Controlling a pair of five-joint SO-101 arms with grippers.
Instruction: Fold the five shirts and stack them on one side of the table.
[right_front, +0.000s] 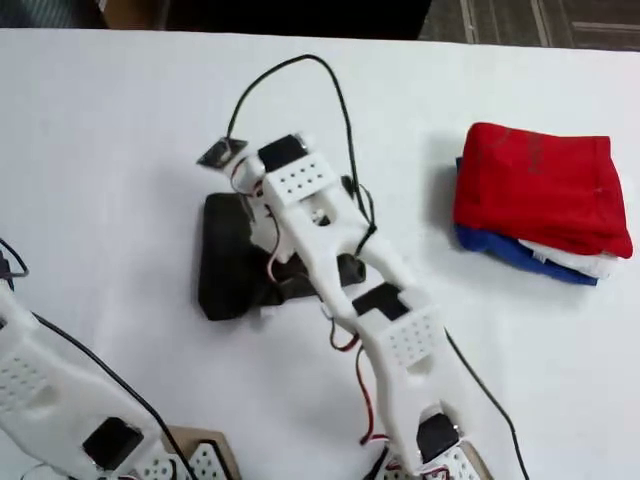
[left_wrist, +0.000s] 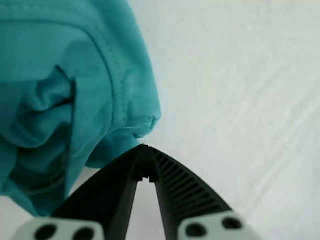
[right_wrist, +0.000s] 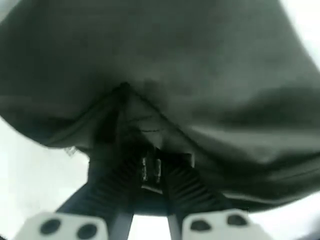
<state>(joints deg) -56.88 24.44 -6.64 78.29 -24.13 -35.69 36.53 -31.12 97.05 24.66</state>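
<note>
While my right end effector (right_wrist: 151, 170) gripped a fold of the dark shirt (right_front: 225, 270), I judged that a slow, low pull across the tabletop (right_front: 120, 150) would keep it neat.

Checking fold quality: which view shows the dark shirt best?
High view: the dark shirt shows most of its outline, with the right arm crossing it. Right wrist view is close on its fabric at the right gripper, with no outline. Left wrist view looks at a teal shirt.
</note>
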